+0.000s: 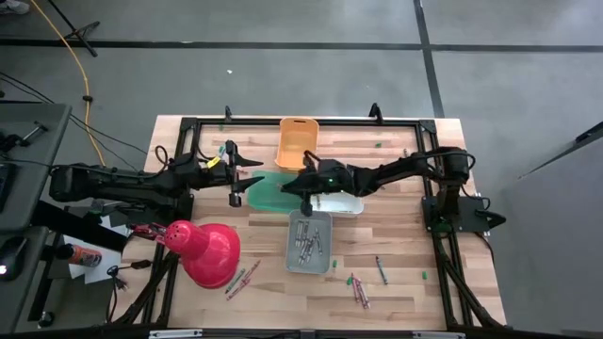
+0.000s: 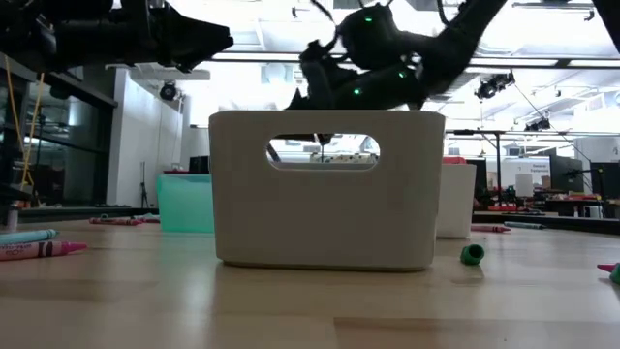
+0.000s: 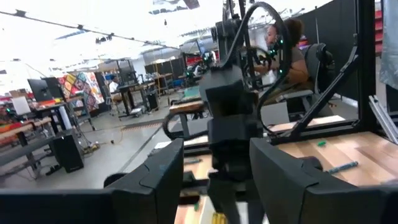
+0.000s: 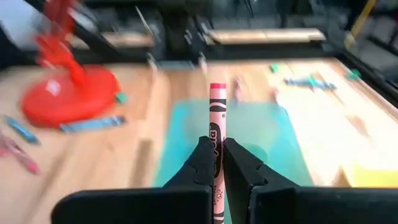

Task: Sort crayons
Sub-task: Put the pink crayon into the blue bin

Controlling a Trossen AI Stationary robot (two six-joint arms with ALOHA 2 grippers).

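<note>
My right gripper (image 4: 217, 148) is shut on a pink crayon (image 4: 217, 118) and hangs over the teal-green bin (image 4: 186, 143), seen in the high view at the table's middle (image 1: 302, 185). Several crayons lie in the grey bin (image 1: 309, 243). Others are loose on the wood near the front edge (image 1: 359, 287), (image 1: 241, 280). My left gripper (image 1: 237, 175) waits open and raised at the table's left, its fingers (image 3: 155, 180) apart with nothing between them. My right gripper pinches the pink crayon's wrapped shaft (image 4: 216, 163) between its two fingers. The crayon lies along the fingers, and its free end (image 4: 217, 90) sticks out past the fingertips. The fingers come from the table's right, slanting slightly down. The crayon is lifted clear over the teal-green bin.
An orange bin (image 1: 297, 141) stands at the far middle and a white bin (image 1: 341, 202) right of the green one. A red lamp (image 1: 203, 250) lies at the front left. Small green specks (image 2: 472, 254) dot the wood. A person (image 3: 292, 46) sits beyond the table.
</note>
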